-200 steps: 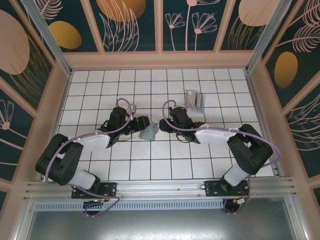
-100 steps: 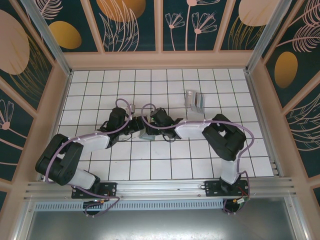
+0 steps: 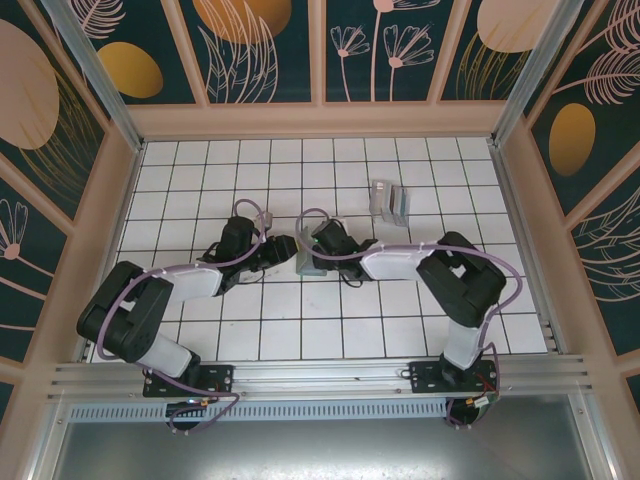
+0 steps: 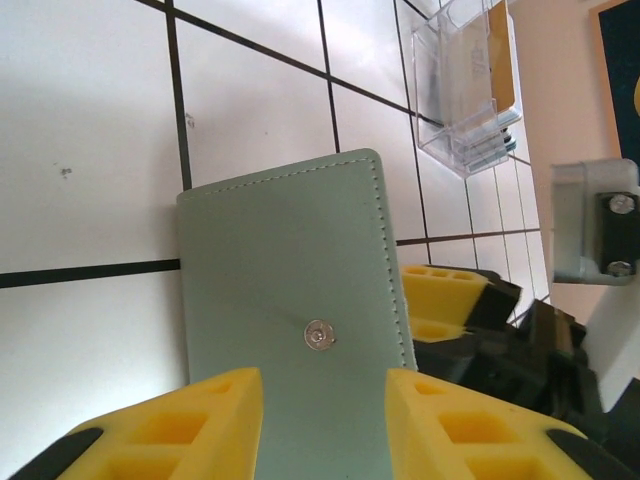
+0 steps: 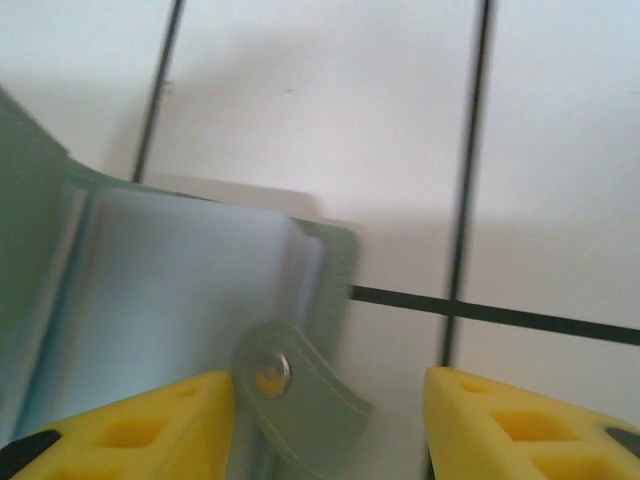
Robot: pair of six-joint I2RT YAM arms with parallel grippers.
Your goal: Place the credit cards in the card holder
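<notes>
— The left gripper (image 4: 323, 400): are its jaws apart?

— Yes, apart. Its two yellow fingers (image 4: 170, 430) stand on either side of the round snap (image 4: 320, 335) on the card holder (image 4: 290, 260), with a plain gap between them. From the left wrist they overlap the holder's green face. Whether they press on it I cannot tell.

— And the right gripper (image 5: 328, 395)?

— Spread wide too, and gripping nothing. Between its fingers sits the holder's small rounded tab (image 5: 310, 395), which has a metal stud on it. Just beyond the tab, a pale blue pocket (image 5: 170, 290) shows inside the stitched green edge, so the holder is open on that side.

— Where is the holder on the table (image 3: 200, 180)?

— Near the middle of the white tiles, right between the two grippers. From above they come at it from either side, almost nose to nose, the left one on its left and the right one on its right. In the left wrist view one of the right gripper's yellow fingers lies just beside the holder's right edge.

— And the cards (image 3: 390, 203)?

— They are in a clear stand (image 4: 450, 110), farther back and to the right, well apart from the holder. A gold-brown one stands upright in it with greyish ones beside it. I cannot count them.
</notes>
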